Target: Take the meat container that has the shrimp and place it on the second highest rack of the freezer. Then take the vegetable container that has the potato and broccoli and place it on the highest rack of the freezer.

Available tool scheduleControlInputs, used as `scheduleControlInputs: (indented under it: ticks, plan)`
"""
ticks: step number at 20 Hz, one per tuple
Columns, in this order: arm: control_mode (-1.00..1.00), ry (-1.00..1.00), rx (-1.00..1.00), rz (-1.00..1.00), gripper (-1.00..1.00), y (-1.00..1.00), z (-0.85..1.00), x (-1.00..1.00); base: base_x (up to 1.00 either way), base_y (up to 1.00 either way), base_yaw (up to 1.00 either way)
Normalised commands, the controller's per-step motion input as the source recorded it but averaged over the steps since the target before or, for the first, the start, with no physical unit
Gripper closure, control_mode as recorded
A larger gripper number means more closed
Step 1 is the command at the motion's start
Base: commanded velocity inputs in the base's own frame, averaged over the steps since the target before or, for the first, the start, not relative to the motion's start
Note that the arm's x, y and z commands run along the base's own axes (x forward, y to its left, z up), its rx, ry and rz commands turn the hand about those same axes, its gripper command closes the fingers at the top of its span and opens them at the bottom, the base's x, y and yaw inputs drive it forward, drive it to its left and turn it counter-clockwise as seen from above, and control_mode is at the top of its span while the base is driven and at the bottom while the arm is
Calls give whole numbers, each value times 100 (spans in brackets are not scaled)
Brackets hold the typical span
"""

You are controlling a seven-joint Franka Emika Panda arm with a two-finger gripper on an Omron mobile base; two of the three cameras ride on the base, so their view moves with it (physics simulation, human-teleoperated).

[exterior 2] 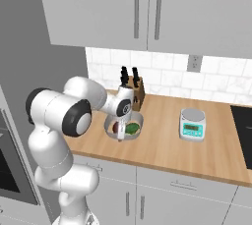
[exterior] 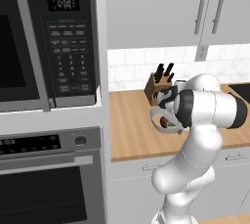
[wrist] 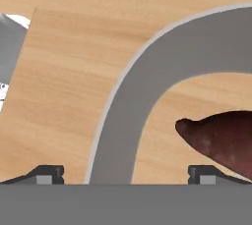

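the two-finger gripper (wrist: 126,174) is spread wide astride the grey container rim (wrist: 129,116), dark reddish-brown potato (wrist: 221,138) inside, on the wooden counter (exterior 2: 162,145) just in front of the knife block.

Wood counter (exterior 2: 162,150) w/ veg container (exterior 2: 109,126), scale (exterior 2: 192,124), knife block (exterior 2: 136,93).

Arm reaches from lower left over the wooden counter (exterior 2: 162,145), gripper (exterior 2: 120,133) pointing down into the grey vegetable container (exterior 2: 138,119). Jaws wide apart, nothing clamped. Inside it: broccoli (exterior 2: 132,128) on the right, potato (exterior 2: 115,127) on the left, partly behind the fingers. Knife block (exterior 2: 137,93) just behind, kitchen scale (exterior 2: 192,124) to the right, well apart.
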Motion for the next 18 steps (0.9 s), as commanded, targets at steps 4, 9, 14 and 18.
scheduleControlInputs:
  ticks: [4, 9, 14, 18]
  plan:
    - [-100, -6, 0, 0, -100, 0, -36, 1, 0, 0, 0]
    - [-100, -12, 0, 0, -100, 0, -15, 0, 0, 0, 0]
    - [-100, -13, 0, 0, -100, 1, -23, 0, 0, 0, 0]
    - [-100, -1, 0, 0, -100, 0, 0, 0, 0, 0, 0]
